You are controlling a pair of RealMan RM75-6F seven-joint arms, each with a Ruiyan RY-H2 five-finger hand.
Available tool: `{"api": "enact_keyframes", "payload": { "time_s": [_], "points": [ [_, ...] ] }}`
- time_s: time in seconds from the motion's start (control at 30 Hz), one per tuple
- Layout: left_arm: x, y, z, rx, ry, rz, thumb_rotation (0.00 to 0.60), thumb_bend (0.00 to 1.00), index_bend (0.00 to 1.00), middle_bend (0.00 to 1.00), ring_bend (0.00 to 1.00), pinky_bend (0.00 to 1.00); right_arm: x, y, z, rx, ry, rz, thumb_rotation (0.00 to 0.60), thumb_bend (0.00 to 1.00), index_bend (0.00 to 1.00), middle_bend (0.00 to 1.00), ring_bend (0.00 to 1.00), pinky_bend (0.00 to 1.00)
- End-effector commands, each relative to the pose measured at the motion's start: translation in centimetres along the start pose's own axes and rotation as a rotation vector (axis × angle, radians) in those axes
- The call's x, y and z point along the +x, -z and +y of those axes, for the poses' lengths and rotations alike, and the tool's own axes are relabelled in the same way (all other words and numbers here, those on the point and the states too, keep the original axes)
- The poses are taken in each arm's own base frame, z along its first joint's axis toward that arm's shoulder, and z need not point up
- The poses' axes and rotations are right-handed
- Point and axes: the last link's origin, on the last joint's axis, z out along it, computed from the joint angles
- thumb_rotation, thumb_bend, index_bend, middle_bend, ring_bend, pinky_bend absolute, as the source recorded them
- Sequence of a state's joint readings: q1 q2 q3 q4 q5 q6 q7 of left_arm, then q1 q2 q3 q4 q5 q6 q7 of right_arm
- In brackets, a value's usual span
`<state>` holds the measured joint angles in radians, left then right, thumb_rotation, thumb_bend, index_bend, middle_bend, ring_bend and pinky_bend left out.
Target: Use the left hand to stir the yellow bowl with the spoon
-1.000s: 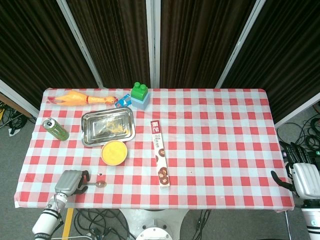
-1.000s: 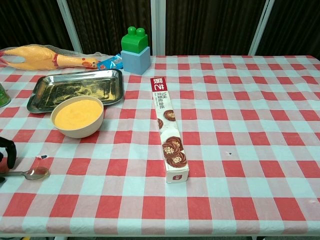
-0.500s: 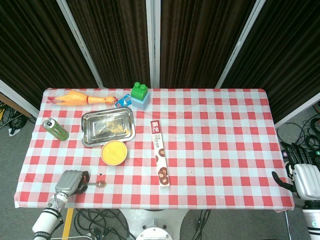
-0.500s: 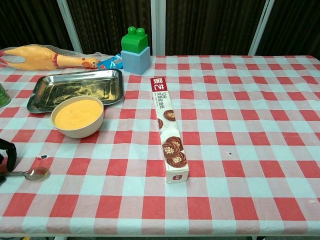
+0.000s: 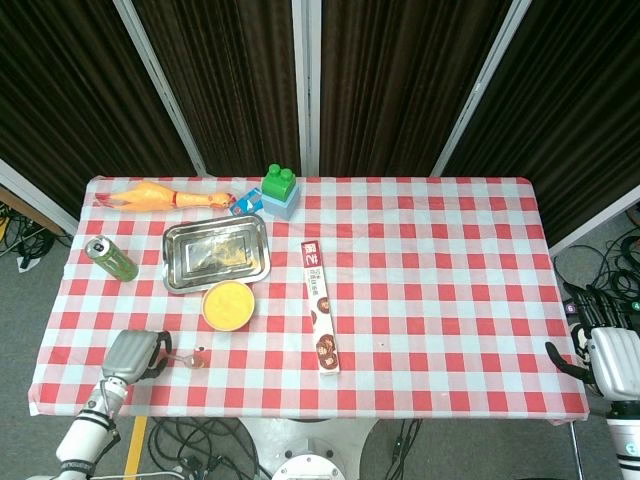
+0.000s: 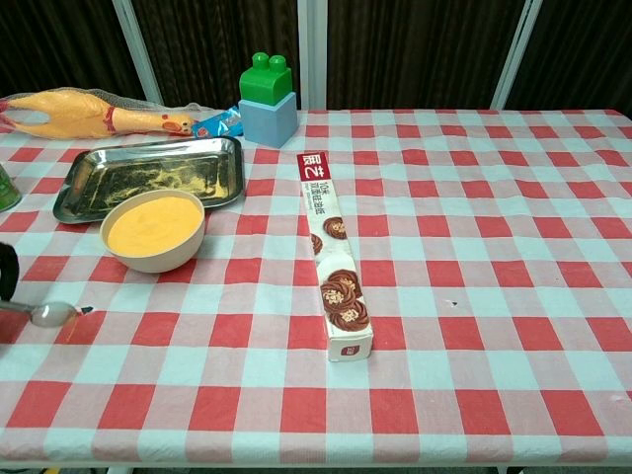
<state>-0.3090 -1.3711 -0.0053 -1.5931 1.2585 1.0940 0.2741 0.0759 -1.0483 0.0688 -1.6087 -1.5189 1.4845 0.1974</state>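
The yellow bowl (image 5: 228, 304) (image 6: 154, 229) stands on the checked table, in front of a steel tray. My left hand (image 5: 130, 355) is at the table's near left corner and grips the handle of the metal spoon (image 5: 190, 358) (image 6: 51, 314). The spoon's bowl points right, a little above the cloth, and sits nearer and to the left of the yellow bowl. In the chest view only a dark sliver of the left hand (image 6: 5, 272) shows at the frame's edge. My right hand (image 5: 610, 358) hangs off the table's right end, fingers apart and holding nothing.
A steel tray (image 5: 215, 252) lies behind the bowl, and a green can (image 5: 110, 258) stands to its left. A long biscuit box (image 5: 320, 320) lies right of the bowl. A rubber chicken (image 5: 150, 196) and a green-and-blue block (image 5: 281, 191) sit at the back edge.
My left hand has drawn slightly left and taken the spoon off the cloth. The spoon's bowl now sits higher and further left than before. The right hand has not moved.
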Motion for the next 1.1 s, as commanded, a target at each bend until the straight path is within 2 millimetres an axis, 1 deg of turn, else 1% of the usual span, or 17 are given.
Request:
{"api": "enact_keyframes", "payload": {
  "time_s": [0.03, 0.13, 0.23, 0.37, 0.43, 0.5, 0.63, 0.9, 1.1],
  "points": [
    [3.1, -1.4, 0.6, -0.026, -0.006, 0.103, 0.6, 0.42, 0.62, 0.86, 0.87, 1.0, 0.1, -0.1, 0.0, 0.003, 0.002, 0.005, 0.6, 0.24, 0.0, 0.11, 0.0, 0.0],
    [5.2, -3.2, 1.6, -0.054, -0.005, 0.163, 0.6, 0.42, 0.62, 0.86, 0.87, 1.0, 0.3, -0.2, -0.1, 0.005, 0.003, 0.01, 0.6, 0.24, 0.0, 0.11, 0.0, 0.0],
    [6.5, -5.1, 2.9, -0.088, -0.028, 0.171, 0.6, 0.42, 0.62, 0.86, 0.87, 1.0, 0.6, -0.3, -0.2, 0.011, 0.011, 0.019, 0.6, 0.24, 0.0, 0.11, 0.0, 0.0],
    [6.8, -7.4, 4.5, -0.118, -0.053, 0.128, 0.6, 0.42, 0.62, 0.86, 0.87, 1.0, 1.0, -0.3, -0.2, 0.012, 0.014, 0.032, 0.6, 0.24, 0.0, 0.11, 0.0, 0.0],
    [6.7, -8.5, 5.0, -0.116, -0.085, 0.111, 0.6, 0.42, 0.62, 0.86, 0.87, 1.0, 1.0, -0.2, -0.2, 0.008, 0.015, 0.033, 0.6, 0.24, 0.0, 0.11, 0.0, 0.0],
    [6.4, -9.2, 5.2, -0.108, -0.115, 0.104, 0.6, 0.42, 0.62, 0.86, 0.87, 1.0, 1.0, 0.0, -0.1, 0.003, 0.015, 0.033, 0.6, 0.24, 0.0, 0.11, 0.0, 0.0],
    [5.7, -9.6, 5.5, -0.093, -0.16, 0.092, 0.6, 0.41, 0.61, 0.86, 0.87, 1.0, 1.0, 0.2, 0.1, -0.008, 0.013, 0.034, 0.6, 0.24, 0.0, 0.11, 0.0, 0.0],
    [4.8, -9.5, 5.5, -0.068, -0.222, 0.072, 0.6, 0.41, 0.59, 0.86, 0.87, 1.0, 0.8, 0.2, 0.1, -0.008, 0.007, 0.029, 0.6, 0.24, 0.0, 0.11, 0.0, 0.0],
    [4.9, -9.4, 5.6, -0.062, -0.225, 0.07, 0.6, 0.41, 0.5, 0.85, 0.87, 1.0, 0.9, 0.4, 0.1, -0.01, 0.002, 0.036, 0.6, 0.24, 0.0, 0.11, 0.0, 0.0]
  ]
}}
